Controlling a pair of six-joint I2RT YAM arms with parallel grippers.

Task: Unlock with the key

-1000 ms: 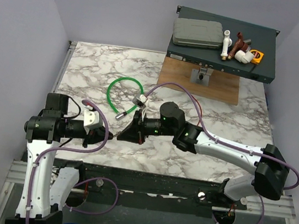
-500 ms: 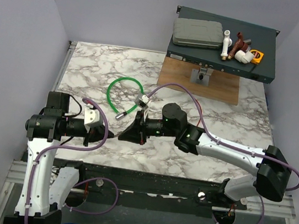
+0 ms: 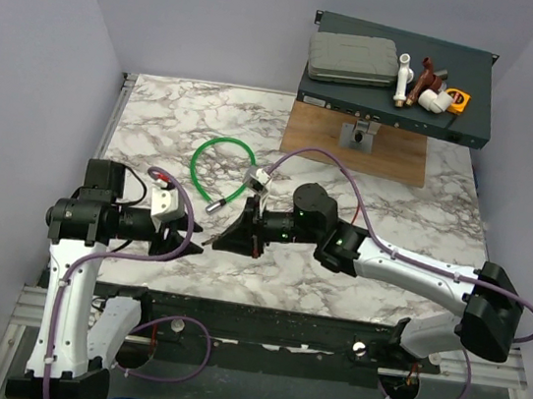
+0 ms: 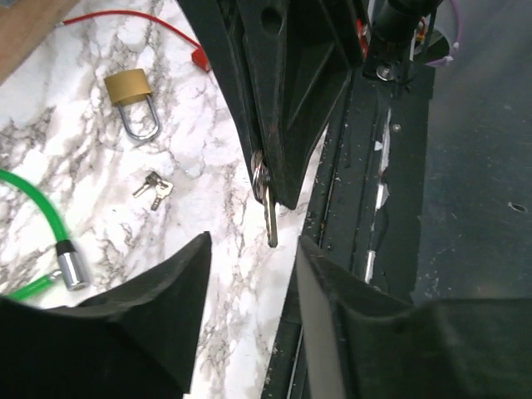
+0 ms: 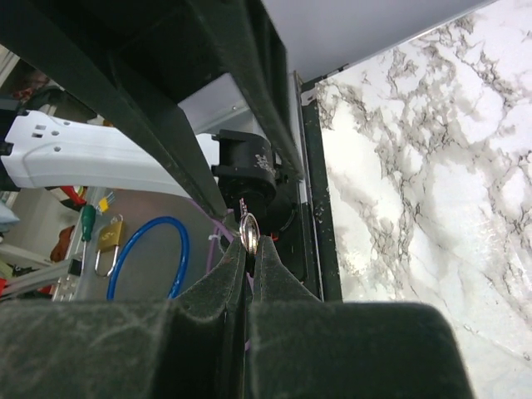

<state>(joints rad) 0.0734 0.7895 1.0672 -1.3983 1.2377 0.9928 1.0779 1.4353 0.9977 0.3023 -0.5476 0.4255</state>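
One handover seems underway: your right gripper (image 5: pixel 249 249) clamps the key (image 4: pixel 271 220), left gripper (image 4: pixel 252 249) stands parted; next, close it on the blade.

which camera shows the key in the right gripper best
Left wrist: the key's blade sticks out past the tips of the right gripper, which is shut on it. Right wrist shows only the key's round head pinched between the jaws. In the top external view it is too small to make out.

Bright even overhead light, soft faint shadows on the marble desk (image 3: pixel 159 115), wrist views dark and blurred up close
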